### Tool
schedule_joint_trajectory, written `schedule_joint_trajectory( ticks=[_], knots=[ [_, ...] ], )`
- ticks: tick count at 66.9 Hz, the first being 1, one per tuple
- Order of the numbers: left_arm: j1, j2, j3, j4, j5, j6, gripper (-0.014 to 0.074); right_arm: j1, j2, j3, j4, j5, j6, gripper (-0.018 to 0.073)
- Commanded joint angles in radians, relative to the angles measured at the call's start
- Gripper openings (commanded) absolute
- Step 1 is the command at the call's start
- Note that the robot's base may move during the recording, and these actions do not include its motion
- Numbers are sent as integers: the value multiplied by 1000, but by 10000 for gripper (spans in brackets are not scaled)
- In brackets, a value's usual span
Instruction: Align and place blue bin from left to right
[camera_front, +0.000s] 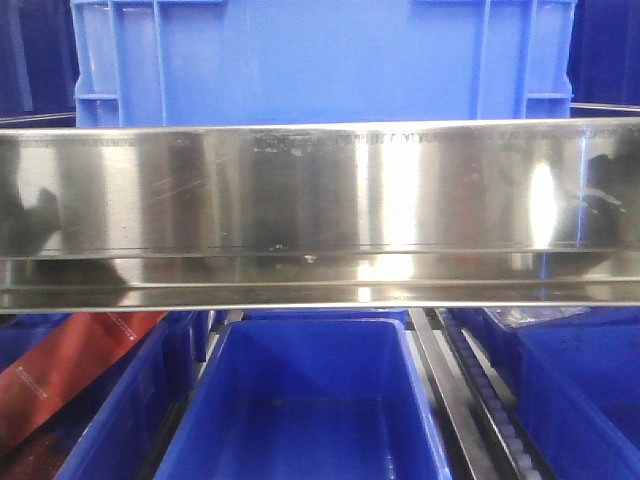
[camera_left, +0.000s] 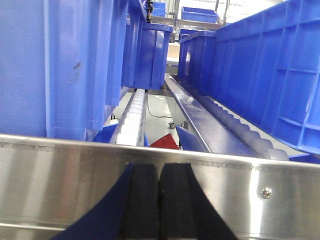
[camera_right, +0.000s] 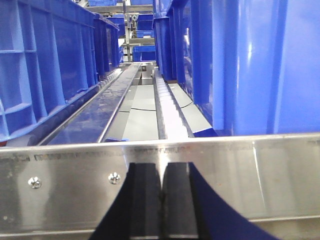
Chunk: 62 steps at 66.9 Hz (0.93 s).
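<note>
A steel rail (camera_front: 320, 210) runs across the front view, and everything sits relative to it. Below the rail at the left lies a red strip (camera_front: 70, 370), with more blue crates (camera_front: 320, 400) underneath. The left gripper (camera_left: 159, 200) rests in front of the rail, its black pads pressed together with nothing between them. The blue bin (camera_front: 320, 60) stands just behind the rail, centred above it. The right gripper (camera_right: 161, 200) is likewise closed on nothing.

The bin (camera_front: 320, 60) sits behind and above the rail (camera_front: 320, 210), centred in the front view, with more bins (camera_front: 310, 400) side by side below the rail.
</note>
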Motion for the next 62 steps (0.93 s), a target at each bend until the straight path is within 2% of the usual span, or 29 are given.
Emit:
schedule_joint_trajectory(
  ticks=[1,62],
  knots=[
    [3,-6,-1,-5,-26,2,-111,-4,-8,0,-8,-9,-5,-74],
    [3,-6,-1,-5,-26,2,-111,-4,-8,0,-8,-9,-5,-74]
  ],
)
